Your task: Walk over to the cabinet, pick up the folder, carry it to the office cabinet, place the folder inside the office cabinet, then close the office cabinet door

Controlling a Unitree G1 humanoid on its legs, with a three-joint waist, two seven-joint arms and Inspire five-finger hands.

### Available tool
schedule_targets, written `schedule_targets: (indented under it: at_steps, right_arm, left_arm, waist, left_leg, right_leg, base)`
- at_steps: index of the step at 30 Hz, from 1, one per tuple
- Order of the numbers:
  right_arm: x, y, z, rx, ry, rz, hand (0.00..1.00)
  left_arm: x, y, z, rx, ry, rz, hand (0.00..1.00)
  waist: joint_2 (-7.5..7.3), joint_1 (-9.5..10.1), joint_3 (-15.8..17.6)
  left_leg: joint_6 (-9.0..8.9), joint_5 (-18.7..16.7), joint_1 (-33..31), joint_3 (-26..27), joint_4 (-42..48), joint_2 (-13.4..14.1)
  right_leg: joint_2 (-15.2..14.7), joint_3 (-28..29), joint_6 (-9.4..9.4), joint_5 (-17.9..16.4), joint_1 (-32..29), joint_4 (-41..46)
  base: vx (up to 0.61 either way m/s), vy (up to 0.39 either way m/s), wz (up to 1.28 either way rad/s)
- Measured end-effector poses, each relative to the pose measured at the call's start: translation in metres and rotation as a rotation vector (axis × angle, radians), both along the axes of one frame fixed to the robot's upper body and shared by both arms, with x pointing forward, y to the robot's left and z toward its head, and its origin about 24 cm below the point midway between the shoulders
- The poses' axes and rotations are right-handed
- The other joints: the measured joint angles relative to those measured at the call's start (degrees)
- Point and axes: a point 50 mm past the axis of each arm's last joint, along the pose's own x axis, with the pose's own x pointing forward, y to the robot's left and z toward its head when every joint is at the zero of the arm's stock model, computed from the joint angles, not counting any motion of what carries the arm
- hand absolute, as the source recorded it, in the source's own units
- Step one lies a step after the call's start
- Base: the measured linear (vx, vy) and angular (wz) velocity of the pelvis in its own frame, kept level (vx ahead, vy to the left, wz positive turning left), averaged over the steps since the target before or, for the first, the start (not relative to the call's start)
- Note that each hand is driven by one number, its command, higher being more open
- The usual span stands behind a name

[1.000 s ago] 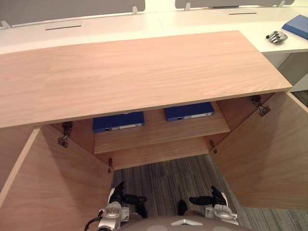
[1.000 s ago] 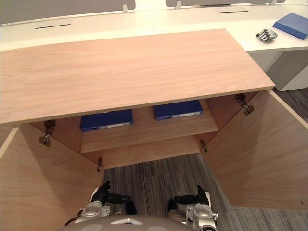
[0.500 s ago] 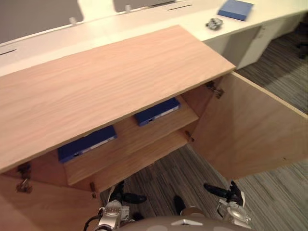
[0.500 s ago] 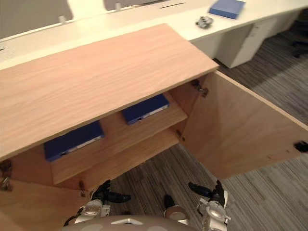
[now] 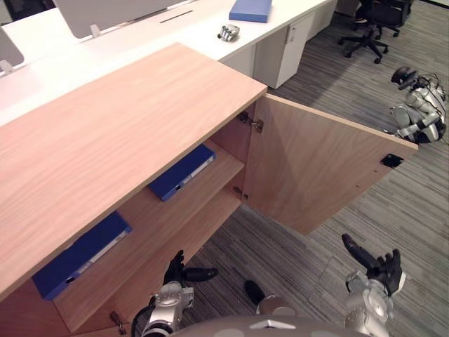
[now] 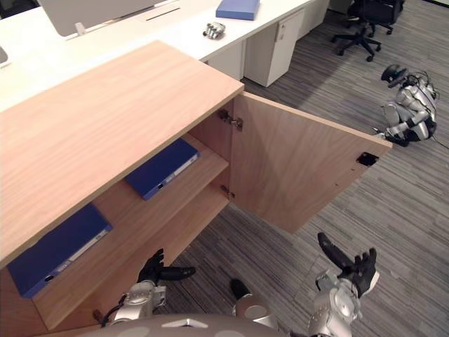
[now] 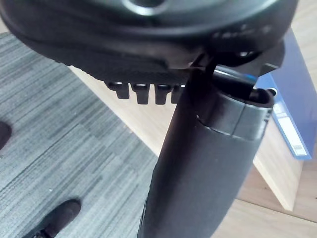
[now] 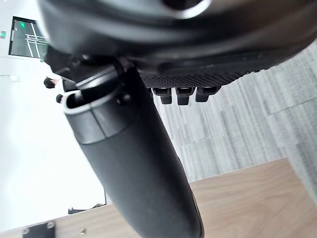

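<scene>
- Near folder [image 5: 81, 254]: blue, flat on the cabinet shelf at your 8 o'clock in the head views. Nothing touches it.
- Cabinet [image 5: 105, 133]: low, wooden, with a bare top. It runs from 9 to 11 o'clock.
- Left hand [image 5: 179, 274]: at 7 o'clock, over the carpet just in front of the shelf. Fingers are straight and relaxed, holding nothing.
- Middle folder [image 5: 182, 172]: blue, flat on the same shelf, nearer centre and well apart from the near folder.
- Desk folder [image 5: 250, 9]: blue, flat on the white desk [image 5: 140, 35] at 12 o'clock, behind the cabinet. A small metallic object [image 5: 228, 31] lies just beside it.
- Cabinet door [image 5: 316, 168]: swung wide open at 3 o'clock.
- Right hand [image 5: 375, 267]: at 5 o'clock over the carpet, fingers straight and released, empty.
- Second robot [image 5: 417, 105]: sitting on the floor at 2 o'clock, well apart.
- Progress, as a judgement: you are carrying no folder. Two lie inside already and one waits on the desk. If that one is yours, the pick-up, carry and placing remain. The door has yet to be closed.
</scene>
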Motion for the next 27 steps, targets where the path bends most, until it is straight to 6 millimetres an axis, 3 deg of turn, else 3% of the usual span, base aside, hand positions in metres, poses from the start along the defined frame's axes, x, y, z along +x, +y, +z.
schedule_targets:
  at_steps: [4,9,13,22,27]
  right_arm:
    - [0.023,-0.01,0.019,-0.054,-0.073,0.023,1.0]
    - [0.053,-0.037,0.057,-0.183,-0.165,0.053,1.0]
    - [0.067,-0.058,0.085,-0.29,-0.204,0.067,1.0]
    - [0.074,-0.091,0.102,-0.385,-0.147,0.092,1.0]
    - [0.105,-0.086,0.121,-0.488,-0.111,0.279,1.0]
  left_arm:
    - [-0.002,-0.007,-0.002,-0.017,0.009,-0.031,1.0]
    - [-0.005,-0.014,-0.003,-0.007,0.022,-0.107,1.0]
    - [-0.01,-0.015,-0.006,-0.001,0.044,-0.158,1.0]
    - [-0.023,-0.002,-0.01,0.042,0.087,-0.203,1.0]
    - [-0.032,0.011,-0.012,0.079,0.113,-0.223,1.0]
  waist:
    - [0.98,-0.05,0.11]
    - [2.91,-0.12,0.17]
    - [2.9,-0.2,0.19]
    - [2.13,-0.16,0.68]
    - [1.64,-0.18,1.0]
  left_leg:
    - [-0.34,-0.27,-0.46,-0.46,0.03,-0.16]
    - [1.17,0.07,-2.4,-3.46,-0.03,-1.25]
    - [1.58,-0.2,-3.3,-5.42,-0.07,-2.1]
    - [2.27,0.26,-4.61,-8.36,0.31,-3.03]
    - [2.38,0.22,-4.72,-8.78,0.34,-3.28]
  right_leg:
    - [-0.12,0.12,0.22,0.2,-0.39,-0.03]
    - [-1.3,-0.54,1.11,0.83,-1.12,-0.87]
    - [-2.18,-1.03,1.57,1.18,-1.63,-1.23]
    - [-3.58,-3.46,1.3,1.01,-1.6,-2.5]
    - [-3.62,-3.34,1.26,1.3,-1.7,-2.82]
  base:
    - [-0.02,-0.059,0.0]
    - [0.0,-0.045,0.12]
    - [-0.02,-0.043,0.09]
    - [0.01,-0.036,0.12]
    - [0.03,-0.027,-0.03]
